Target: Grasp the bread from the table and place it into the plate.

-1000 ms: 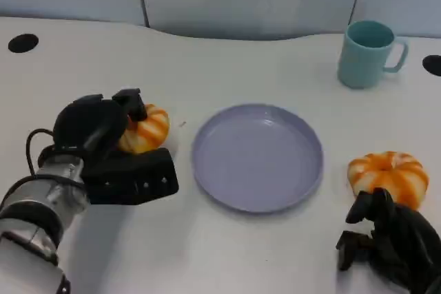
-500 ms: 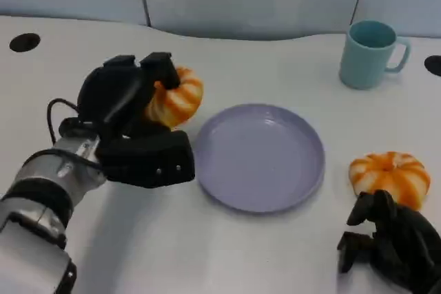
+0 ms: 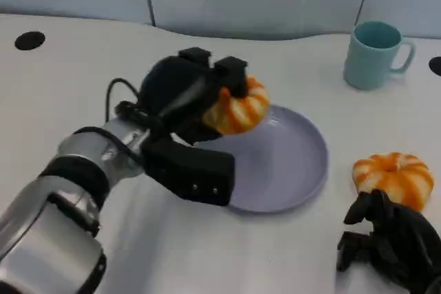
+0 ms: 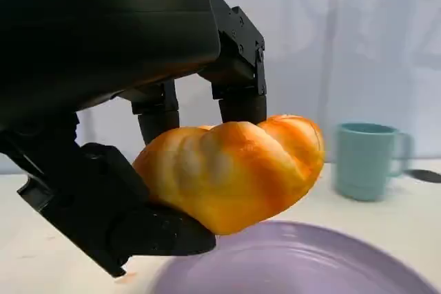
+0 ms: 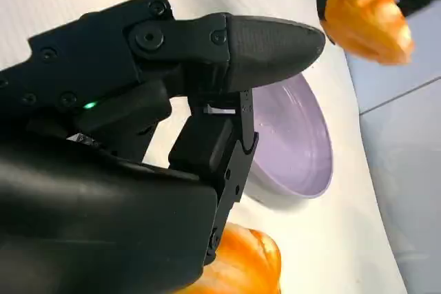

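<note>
My left hand (image 3: 185,105) grips an orange, pumpkin-shaped bread (image 3: 238,107) and holds it in the air over the far-left rim of the lilac plate (image 3: 293,163). The left wrist view has the same bread (image 4: 233,170) between the black fingers, with the plate (image 4: 303,266) just below it. A second bread of the same kind (image 3: 393,177) lies on the table to the right of the plate. My right hand (image 3: 389,242) rests low on the table just in front of that second bread, its fingers curled and holding nothing.
A teal mug (image 3: 375,54) stands at the back right, beyond the plate. Dark round holes (image 3: 29,40) sit in the tabletop at the far left and far right. A grey-blue wall panel runs behind the table.
My left hand has lifted the bread off the table and carried it up and to the right, from beside the plate to above its rim. The right hand stayed put.
</note>
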`<action>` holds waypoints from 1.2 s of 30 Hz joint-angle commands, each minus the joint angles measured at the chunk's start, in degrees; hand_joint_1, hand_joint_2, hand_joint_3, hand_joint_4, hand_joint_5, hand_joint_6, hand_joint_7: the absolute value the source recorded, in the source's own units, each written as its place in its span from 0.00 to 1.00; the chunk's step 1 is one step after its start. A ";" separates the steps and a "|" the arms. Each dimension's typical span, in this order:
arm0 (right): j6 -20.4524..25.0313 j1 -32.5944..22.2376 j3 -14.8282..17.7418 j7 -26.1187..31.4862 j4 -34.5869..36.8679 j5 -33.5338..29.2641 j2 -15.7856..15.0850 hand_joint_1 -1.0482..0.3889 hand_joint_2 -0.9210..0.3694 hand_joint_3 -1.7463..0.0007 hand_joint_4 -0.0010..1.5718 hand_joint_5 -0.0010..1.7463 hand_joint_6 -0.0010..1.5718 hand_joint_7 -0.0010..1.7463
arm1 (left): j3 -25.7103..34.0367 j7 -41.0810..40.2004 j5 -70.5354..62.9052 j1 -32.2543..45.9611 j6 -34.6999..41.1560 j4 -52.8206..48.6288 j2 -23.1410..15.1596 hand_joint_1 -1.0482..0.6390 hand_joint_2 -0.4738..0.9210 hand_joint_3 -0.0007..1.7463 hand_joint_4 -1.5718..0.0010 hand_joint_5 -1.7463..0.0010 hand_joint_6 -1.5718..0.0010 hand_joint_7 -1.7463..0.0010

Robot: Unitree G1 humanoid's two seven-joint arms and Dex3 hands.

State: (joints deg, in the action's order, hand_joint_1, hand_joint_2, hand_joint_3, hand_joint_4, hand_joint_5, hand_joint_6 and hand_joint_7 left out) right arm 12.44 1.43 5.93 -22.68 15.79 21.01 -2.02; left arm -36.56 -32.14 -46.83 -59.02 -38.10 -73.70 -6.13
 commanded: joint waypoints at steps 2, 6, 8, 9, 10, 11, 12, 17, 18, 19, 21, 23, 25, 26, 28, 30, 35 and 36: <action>1.69 -1.97 -0.05 0.27 0.44 -0.16 -0.04 0.42 0.00 0.72 0.82 0.66 0.73 0.63 | -1.24 3.56 -0.37 -2.36 -0.88 -0.44 1.57 0.46 0.75 0.61 0.39 0.00 0.52 0.00; 2.30 -2.23 0.19 0.46 -0.13 0.44 0.41 0.43 0.00 0.72 0.82 0.67 0.73 0.64 | -1.55 6.02 0.07 -2.29 -1.15 -0.76 2.45 0.45 0.76 0.63 0.40 0.00 0.52 0.00; 2.78 -2.56 0.04 0.99 -0.95 0.42 0.63 0.43 0.00 0.71 0.82 0.67 0.73 0.64 | -1.60 8.60 0.43 -2.23 -1.06 -0.96 3.05 0.44 0.77 0.63 0.40 0.00 0.53 0.00; 2.97 -2.70 -0.05 1.21 -1.29 0.39 0.67 0.43 0.00 0.72 0.82 0.67 0.73 0.65 | -1.49 9.41 0.63 -2.17 -1.02 -0.98 3.19 0.44 0.77 0.63 0.40 0.00 0.53 0.00; 3.12 -2.79 -0.11 1.37 -1.53 0.40 0.69 0.43 0.00 0.72 0.82 0.67 0.73 0.65 | -1.39 9.99 0.78 -2.13 -1.01 -0.95 3.27 0.44 0.77 0.63 0.40 0.00 0.53 0.00; 3.50 -2.99 -0.21 1.55 -2.01 0.45 0.71 0.43 0.00 0.72 0.82 0.67 0.73 0.65 | -1.65 10.70 0.55 -2.15 -0.36 -0.98 3.54 0.43 0.76 0.63 0.41 0.00 0.53 0.02; 3.79 -3.12 -0.28 1.67 -2.34 0.47 0.72 0.43 0.00 0.72 0.82 0.67 0.73 0.65 | -1.86 11.16 0.33 -2.18 0.15 -0.98 3.71 0.43 0.75 0.61 0.41 0.00 0.52 0.08; 3.74 -3.47 -0.72 1.95 -2.96 0.02 0.71 0.43 0.00 0.72 0.82 0.68 0.72 0.65 | -2.53 12.32 -0.11 -2.10 1.55 -1.06 3.89 0.42 0.75 0.58 0.41 0.00 0.51 0.13; 3.61 -3.44 -0.78 1.75 -2.80 0.02 0.66 0.43 0.00 0.72 0.82 0.68 0.72 0.65 | -2.68 12.19 -0.23 -2.04 1.73 -1.10 3.84 0.42 0.77 0.59 0.41 0.00 0.52 0.07; 3.50 -3.42 -0.82 1.63 -2.69 0.03 0.62 0.43 0.00 0.72 0.82 0.68 0.72 0.65 | -2.80 12.09 -0.31 -2.00 1.85 -1.12 3.80 0.43 0.77 0.60 0.41 0.00 0.53 0.03; 3.71 -3.73 -0.81 2.04 -3.27 0.14 0.84 0.44 0.00 0.71 0.82 0.68 0.72 0.66 | -2.32 13.14 0.39 -1.74 2.06 -1.35 3.84 0.43 0.76 0.61 0.42 0.00 0.52 0.11; 4.05 -3.81 -0.67 2.00 -3.44 0.51 0.95 0.44 0.00 0.71 0.81 0.69 0.71 0.67 | -1.59 15.12 1.35 -1.59 2.41 -1.58 3.88 0.45 0.75 0.66 0.46 0.02 0.51 0.17; 3.98 -3.82 -0.94 1.89 -3.49 0.12 0.72 0.43 0.00 0.71 0.81 0.69 0.71 0.68 | -1.29 16.75 1.76 -1.61 3.06 -1.69 3.93 0.45 0.74 0.61 0.48 0.12 0.48 0.32; 4.48 -3.84 -0.85 2.40 -3.75 0.16 0.84 0.43 0.00 0.71 0.81 0.69 0.70 0.68 | -0.98 17.68 2.16 -1.59 3.32 -1.71 3.98 0.45 0.76 0.54 0.49 0.16 0.46 0.40; 4.63 -3.89 -0.77 2.78 -3.91 0.18 0.99 0.42 0.00 0.73 0.81 0.69 0.71 0.67 | -0.59 18.67 2.53 -1.50 3.75 -1.64 4.02 0.42 0.86 0.35 0.55 0.23 0.47 0.60; 4.59 -3.91 -0.79 2.84 -3.95 0.20 0.99 0.42 0.00 0.73 0.81 0.69 0.72 0.67 | -0.37 19.01 2.52 -1.44 3.92 -1.52 4.02 0.42 0.91 0.26 0.57 0.26 0.46 0.68; 4.63 -3.93 -0.83 2.92 -4.00 0.24 0.98 0.42 0.00 0.73 0.82 0.68 0.72 0.67 | -0.21 19.23 2.52 -1.39 3.99 -1.40 4.02 0.42 0.94 0.22 0.57 0.27 0.46 0.70; 4.63 -3.93 -0.83 2.92 -4.01 0.24 0.98 0.42 0.00 0.73 0.82 0.68 0.72 0.67 | -0.20 19.24 2.51 -1.39 3.99 -1.40 4.02 0.42 0.94 0.22 0.57 0.27 0.46 0.70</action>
State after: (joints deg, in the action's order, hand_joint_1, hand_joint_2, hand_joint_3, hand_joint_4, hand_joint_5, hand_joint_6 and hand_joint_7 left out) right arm 15.65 -1.01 5.23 -20.43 11.14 21.92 -0.69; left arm -37.16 -13.65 -44.97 -60.75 -34.36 -75.17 -1.88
